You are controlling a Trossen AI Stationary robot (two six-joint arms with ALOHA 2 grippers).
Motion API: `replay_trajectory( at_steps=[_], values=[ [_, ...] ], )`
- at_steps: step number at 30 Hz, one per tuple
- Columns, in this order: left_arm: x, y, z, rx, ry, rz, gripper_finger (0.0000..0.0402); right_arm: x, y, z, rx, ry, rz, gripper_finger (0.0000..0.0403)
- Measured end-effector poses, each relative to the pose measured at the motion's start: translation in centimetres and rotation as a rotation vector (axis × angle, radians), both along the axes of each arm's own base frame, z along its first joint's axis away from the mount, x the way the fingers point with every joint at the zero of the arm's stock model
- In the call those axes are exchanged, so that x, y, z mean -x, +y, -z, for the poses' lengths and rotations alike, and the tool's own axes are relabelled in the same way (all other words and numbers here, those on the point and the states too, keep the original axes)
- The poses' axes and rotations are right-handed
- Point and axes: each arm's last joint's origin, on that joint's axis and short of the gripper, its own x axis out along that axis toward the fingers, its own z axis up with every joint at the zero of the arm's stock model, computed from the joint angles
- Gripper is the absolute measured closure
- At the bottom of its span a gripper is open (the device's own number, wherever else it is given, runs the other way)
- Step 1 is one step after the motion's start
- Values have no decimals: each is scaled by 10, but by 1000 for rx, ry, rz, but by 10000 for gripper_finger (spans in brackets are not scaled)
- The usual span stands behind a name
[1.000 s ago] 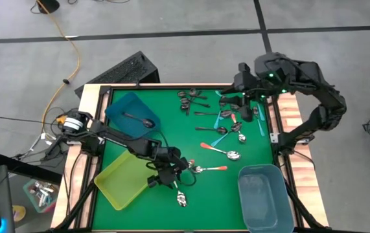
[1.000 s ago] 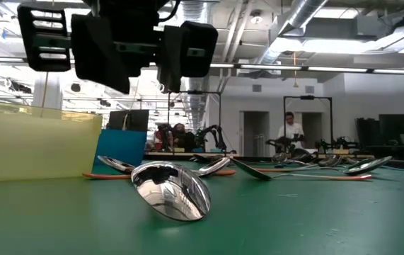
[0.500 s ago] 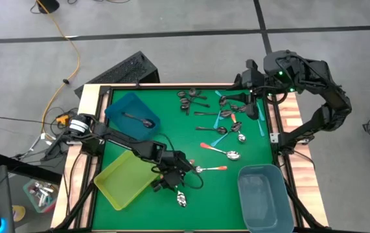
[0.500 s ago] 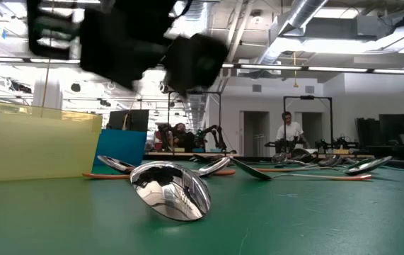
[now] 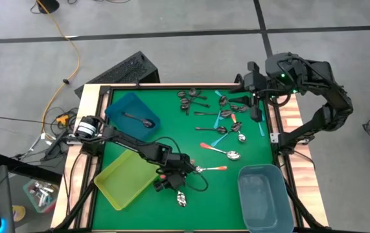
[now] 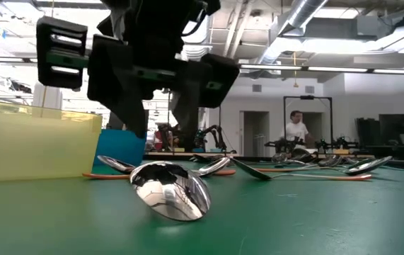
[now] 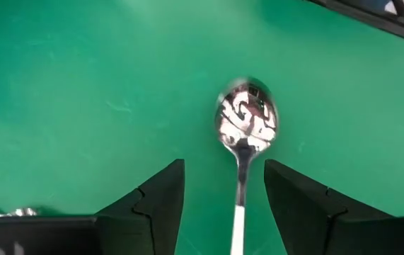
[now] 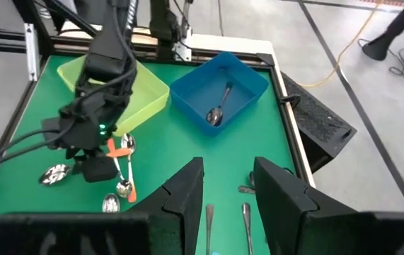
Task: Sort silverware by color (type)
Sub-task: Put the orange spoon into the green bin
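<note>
A spoon with a shiny silver bowl lies flat on the green mat near the table's near edge. Its bowl shows large in the low view. My left gripper hovers low over its handle, open. In the left wrist view the fingers stand on either side of the handle without touching it. My right gripper waits open above the far right pile of spoons. Two orange-handled spoons lie mid-table. One dark spoon rests in the blue bin.
Three bins sit on the mat: blue at far left, yellow-green at near left beside my left arm, grey-blue at near right. A wooden rim frames the mat. People stand in the room behind.
My left gripper has moved toward the near edge and come down over the silver spoon's handle, staying open. My right arm has drawn back a little toward the table's right edge. The spoons have not moved.
</note>
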Motion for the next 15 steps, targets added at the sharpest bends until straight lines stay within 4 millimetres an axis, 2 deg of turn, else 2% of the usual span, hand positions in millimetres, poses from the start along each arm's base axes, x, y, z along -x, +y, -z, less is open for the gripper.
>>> replay_trajectory(
  at_steps=[15],
  values=[
    [1, 0, 3, -16, -5, 34, 223, 0, 1, -1, 7, -5, -8, 265]
  ],
)
